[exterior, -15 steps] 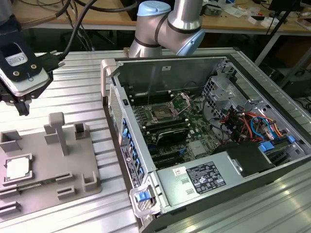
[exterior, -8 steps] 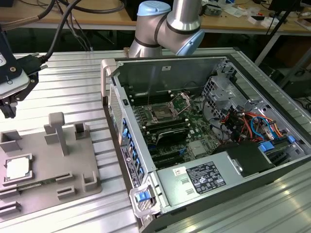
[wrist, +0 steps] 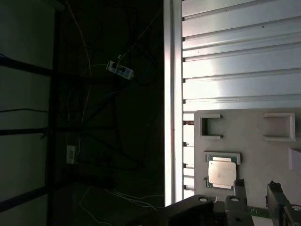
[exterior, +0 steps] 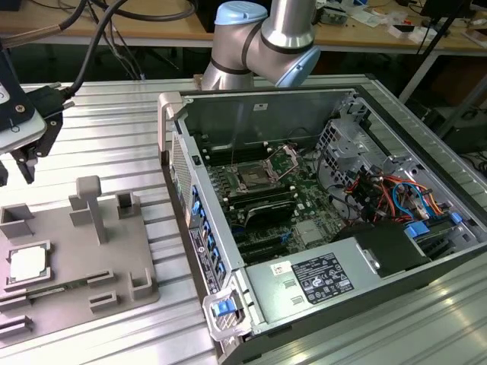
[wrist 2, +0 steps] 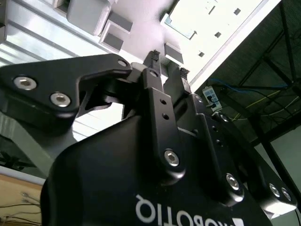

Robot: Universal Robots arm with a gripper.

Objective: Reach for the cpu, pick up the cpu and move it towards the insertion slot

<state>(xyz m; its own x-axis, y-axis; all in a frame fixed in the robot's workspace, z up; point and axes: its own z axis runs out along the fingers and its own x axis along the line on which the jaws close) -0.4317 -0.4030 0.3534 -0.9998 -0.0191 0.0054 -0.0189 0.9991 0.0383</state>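
Observation:
The cpu is a small pale square chip lying flat in a recess of the grey tray at the exterior view's left. In the first wrist view the cpu sits in the tray, close beside my fingertips. My gripper hangs above the tray's far end, clear of the chip. It is open, with nothing between its black fingers. The second wrist view shows the same gripper with a gap between its tips. The insertion slot lies in the green motherboard inside the open computer case.
The open computer case fills the exterior view's right, with cables and drive cages inside. Upright grey posts stand on the tray. Ribbed aluminium table lies under everything; its edge runs beside the tray.

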